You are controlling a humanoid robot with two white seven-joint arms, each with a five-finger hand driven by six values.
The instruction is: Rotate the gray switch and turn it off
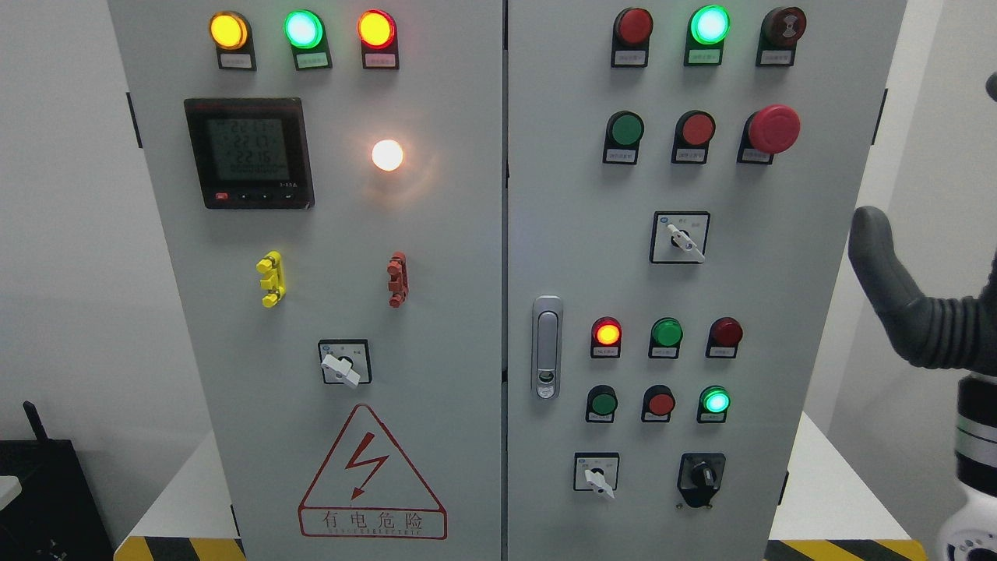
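Three grey-white rotary switches sit on the grey cabinet. One is on the left door [343, 366], with its handle pointing lower right. One is on the upper right door [684, 241], also pointing lower right. One is at the lower right door [598, 477], pointing down and slightly right. My right hand [903, 304], dark grey and rubbery, hangs in the air beyond the cabinet's right edge. Its thumb [872, 249] points up and another fingertip [991, 86] shows far above it. The hand is spread, holds nothing and touches no switch. The left hand is out of view.
A black rotary switch [701, 475] sits right of the lowest grey one. Lit lamps, push buttons and a red mushroom button [773, 128] cover the right door. A door latch [547, 347], a meter [249, 152] and a high-voltage warning triangle [372, 475] also show.
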